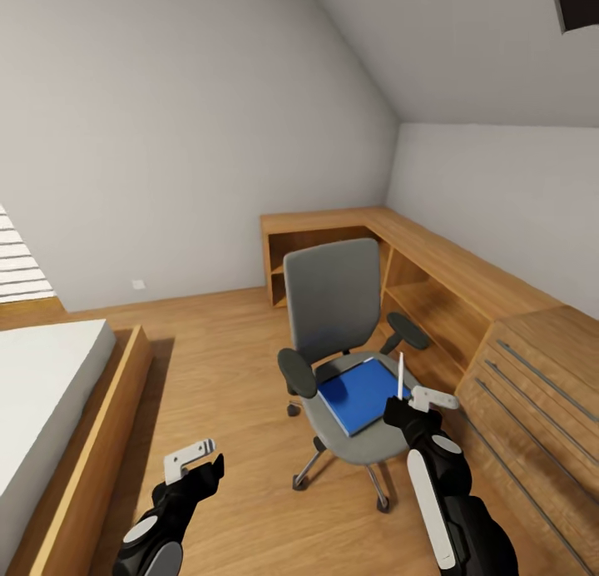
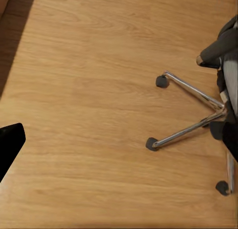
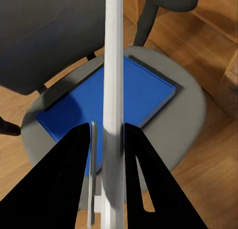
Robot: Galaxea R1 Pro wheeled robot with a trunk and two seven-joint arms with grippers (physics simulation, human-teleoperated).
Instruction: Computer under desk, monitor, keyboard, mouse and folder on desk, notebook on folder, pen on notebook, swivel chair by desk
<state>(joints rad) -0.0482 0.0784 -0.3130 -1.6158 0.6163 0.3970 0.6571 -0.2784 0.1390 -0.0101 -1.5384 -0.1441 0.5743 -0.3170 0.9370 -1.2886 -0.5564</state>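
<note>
The grey swivel chair [image 1: 333,305] stands on the wood floor with the blue folder [image 1: 359,394] lying flat on its seat. My right gripper [image 1: 413,403] hangs just over the seat's right side, shut on the white pen [image 1: 400,374], which points upward. In the right wrist view the pen [image 3: 113,80] runs between the two black fingers, above the folder [image 3: 146,90]. My left gripper [image 1: 198,464] is low over the floor, left of the chair, open and holding nothing. The desk, computer, monitor, keyboard, mouse and notebook are out of view.
A bed [image 1: 50,393] in a wooden frame fills the left. A light wood shelf unit [image 1: 416,251] runs along the far corner into a drawer unit [image 1: 541,384] at the right. The chair's chrome star base [image 2: 193,110] spreads over the floor near my left gripper.
</note>
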